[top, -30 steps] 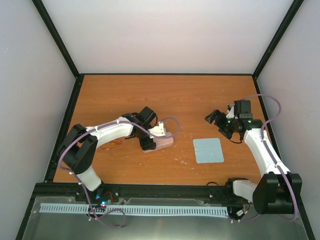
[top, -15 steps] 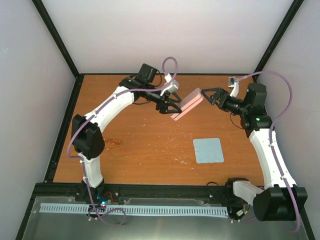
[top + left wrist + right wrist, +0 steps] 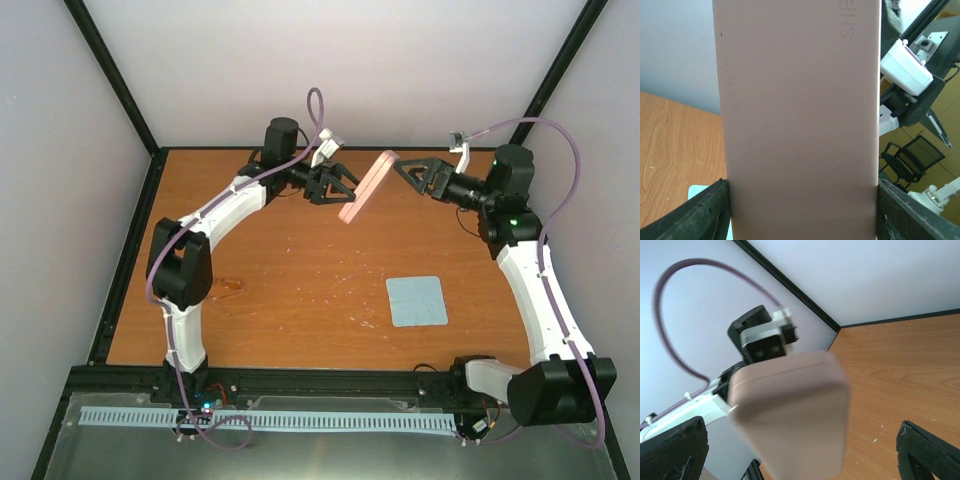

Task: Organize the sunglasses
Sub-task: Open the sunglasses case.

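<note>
Top external: pink case (image 3: 366, 186) aloft, clamped in left gripper (image 3: 343, 190). Right gripper (image 3: 410, 172) spread wide, just beside case's far end. Sunglasses (image 3: 228, 288) on table (image 3: 300, 310), well apart. Rec: centre right jaws squarely on case before closing; keep left grip firm.

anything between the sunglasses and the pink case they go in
No object sits between them, but the pink case is up in the air, clamped in the left gripper, and looks closed. The sunglasses lie on the table, far left. The right gripper is open beside the case's end.
</note>
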You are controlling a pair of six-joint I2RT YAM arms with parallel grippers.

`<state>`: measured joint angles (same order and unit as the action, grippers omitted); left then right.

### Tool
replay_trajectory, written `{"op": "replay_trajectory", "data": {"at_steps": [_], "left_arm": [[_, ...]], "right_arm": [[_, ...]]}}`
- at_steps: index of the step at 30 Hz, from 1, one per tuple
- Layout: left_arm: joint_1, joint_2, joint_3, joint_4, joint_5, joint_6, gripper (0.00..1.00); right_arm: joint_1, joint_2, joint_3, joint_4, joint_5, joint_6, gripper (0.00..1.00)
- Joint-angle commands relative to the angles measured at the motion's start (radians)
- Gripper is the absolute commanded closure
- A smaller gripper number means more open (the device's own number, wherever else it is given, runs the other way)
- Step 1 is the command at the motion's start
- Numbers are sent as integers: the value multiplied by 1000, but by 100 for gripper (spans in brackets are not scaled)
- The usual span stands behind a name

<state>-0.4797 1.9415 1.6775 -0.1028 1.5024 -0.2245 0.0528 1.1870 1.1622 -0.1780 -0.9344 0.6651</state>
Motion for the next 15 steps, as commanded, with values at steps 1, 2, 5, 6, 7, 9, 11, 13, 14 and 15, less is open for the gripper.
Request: {"op": "replay_trajectory", "data": {"at_steps": [1, 2, 5, 6, 7, 9, 11, 13, 14, 15], "left_arm": [[10, 20, 5, 346, 244, -319, 67], [10, 22, 10, 342, 238, -325, 67], [12, 33, 21, 334, 222, -346, 68], [10, 37, 25, 336, 222, -353, 68], [11, 42, 32, 338, 223, -362, 68], [10, 50, 41, 380, 229, -401, 69], [10, 52, 39, 465, 238, -500, 69], [9, 47, 33, 513, 243, -543, 69], [9, 44, 33, 515, 245, -546, 69], [9, 40, 34, 515, 247, -549, 69]], "right_arm": [[22, -23, 35, -41, -12, -42, 0], [27, -24, 32, -35, -15, -35, 0], [50, -32, 28, -34, -6, -27, 0], [61, -41, 27, -36, 6, -27, 0], [70, -45, 27, -45, 19, -35, 0], [85, -51, 28, -70, 53, -61, 0], [100, -51, 13, -65, 97, -83, 0], [113, -42, 4, -61, 129, -101, 0], [117, -34, 4, -57, 139, -107, 0], [122, -27, 6, -54, 148, -109, 0]]}}
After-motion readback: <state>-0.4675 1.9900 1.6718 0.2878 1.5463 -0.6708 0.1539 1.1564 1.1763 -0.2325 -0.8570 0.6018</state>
